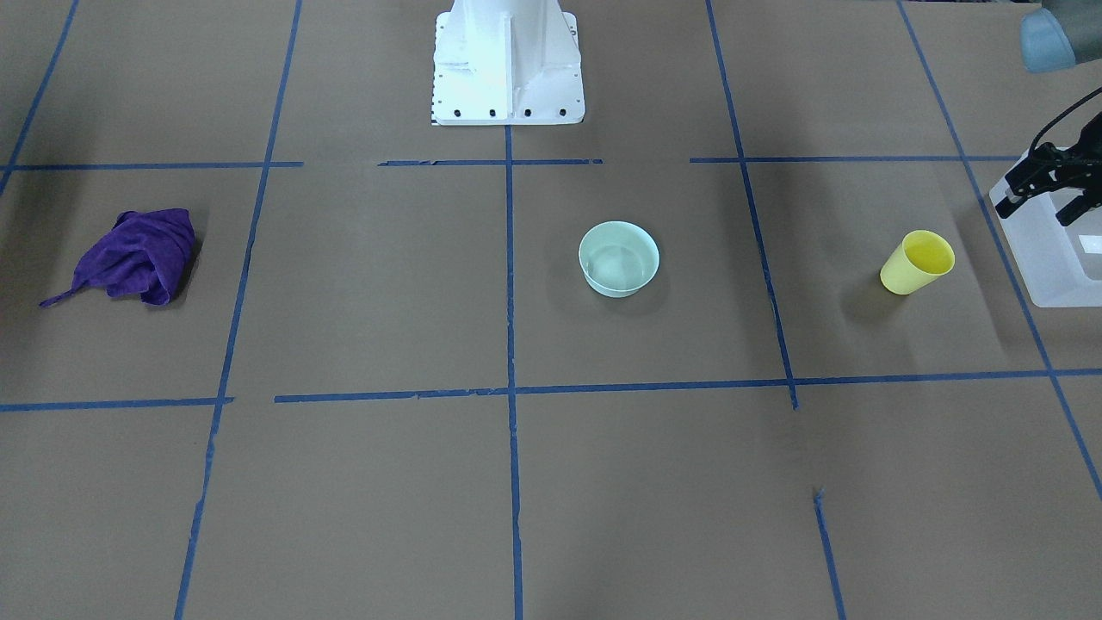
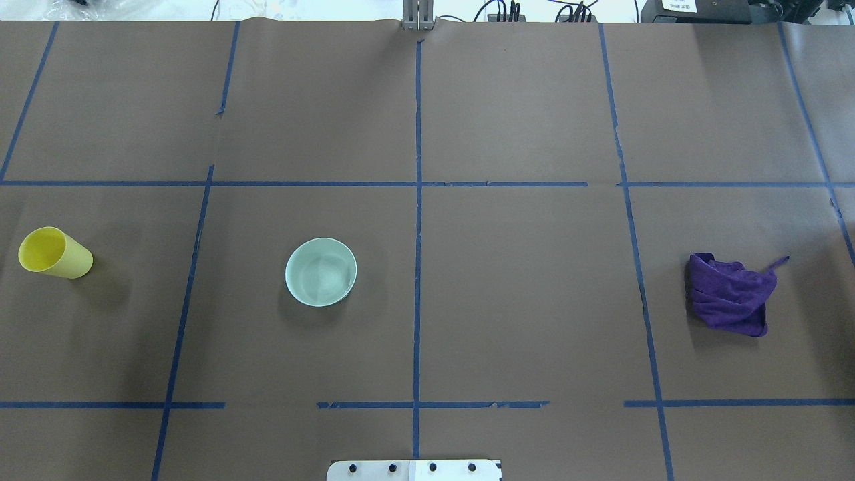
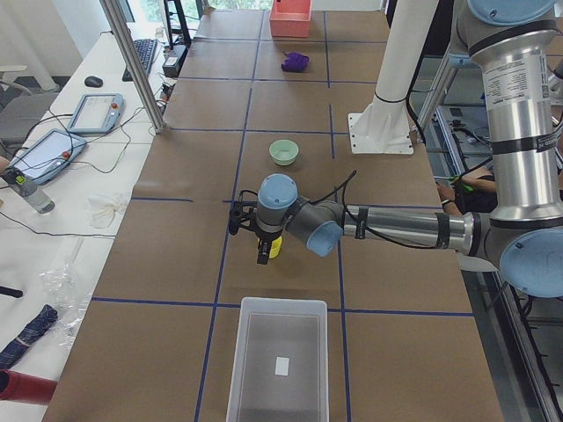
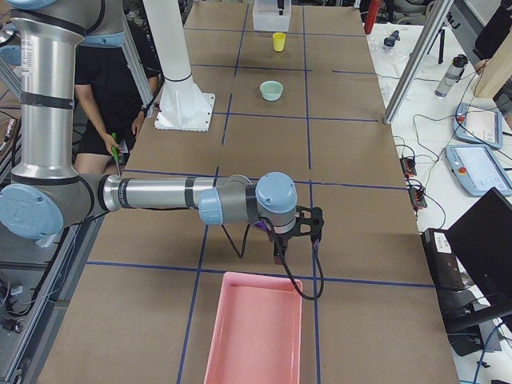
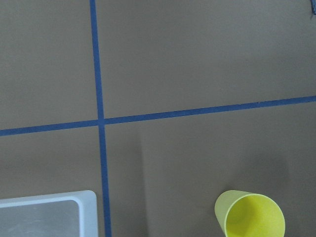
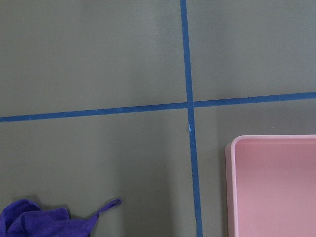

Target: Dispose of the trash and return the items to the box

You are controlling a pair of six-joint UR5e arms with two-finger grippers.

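Where the exterior front-facing view cuts off at its right edge, the left jaws hang above the counter (image 2: 534, 300). They are spread apart with nothing between them, close to the box (image 1: 1046, 258) and the cup (image 1: 918, 262) but touching neither.

- Cup: bright yellow, upright, mouth up, on bare brown paper just beside the box and apart from it. The left wrist view has it low right, with a rounded box corner low left.
- Bowl (image 1: 618, 258): pale mint, upright, alone in the square in front of the white robot base (image 1: 506, 69), well apart from the cup.
- Box: translucent frosted tub at the robot's left end of the counter, nothing in it. A small white label (image 3: 281, 365) lies on its floor, too small to read.
- Purple cloth (image 1: 133, 256): crumpled heap at the robot's right end, one thin tail sticking out.
- Pink tray (image 4: 256, 332): beyond the cloth at that same end, with nothing in it.
- Right jaws: above the counter between cloth and tray, seen only from the side camera, and wide open.
- Blue tape (image 2: 417, 267) grids the paper.
- There is printing on the near arm's silver tube (image 3: 506, 88) and a white sticker (image 2: 678, 5) on the far equipment; both are illegible.
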